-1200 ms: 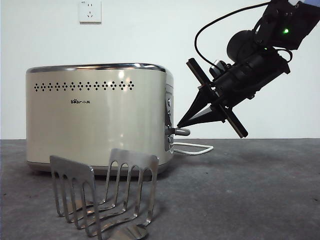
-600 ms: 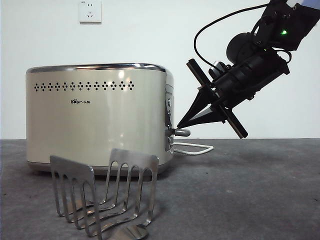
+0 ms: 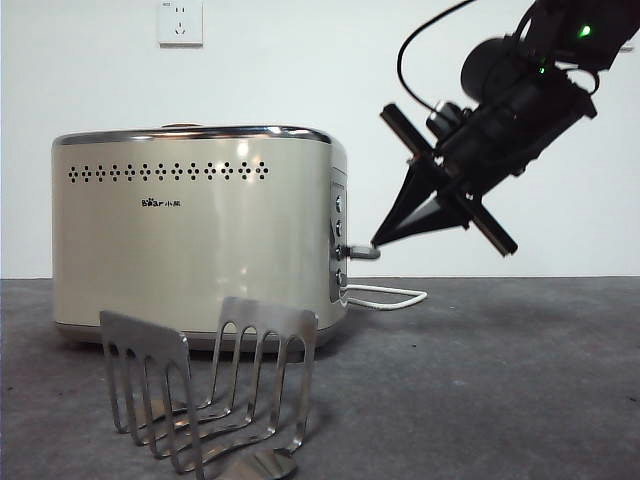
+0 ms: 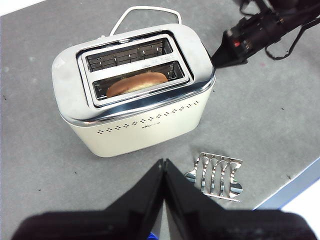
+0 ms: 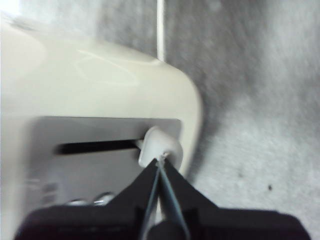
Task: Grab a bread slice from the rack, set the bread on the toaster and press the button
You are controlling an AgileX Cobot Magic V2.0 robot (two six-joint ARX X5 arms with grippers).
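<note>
The cream toaster [image 3: 200,240] stands at the left-centre, and the silver rack [image 3: 265,316] in front of it holds nothing. In the left wrist view the slice of bread [image 4: 137,82] sits low in the toaster's [image 4: 145,125] nearer slot, with only its brown rounded top showing. My right gripper [image 3: 375,243] is shut, its tip at the outer end of the grey button [image 3: 362,252] on the end panel. The right wrist view shows that tip [image 5: 159,159] touching the button [image 5: 157,145]. High above the toaster, my left gripper [image 4: 164,162] is shut and holds nothing.
A white power cable [image 3: 395,293] loops on the table behind the toaster's end panel. The rack [image 4: 217,172] lies close to the table's front edge [image 4: 295,185]. A wall socket [image 3: 180,22] is on the white wall behind.
The right gripper has lifted up and a little to the right. The button knob now sits higher on the end panel than before.
</note>
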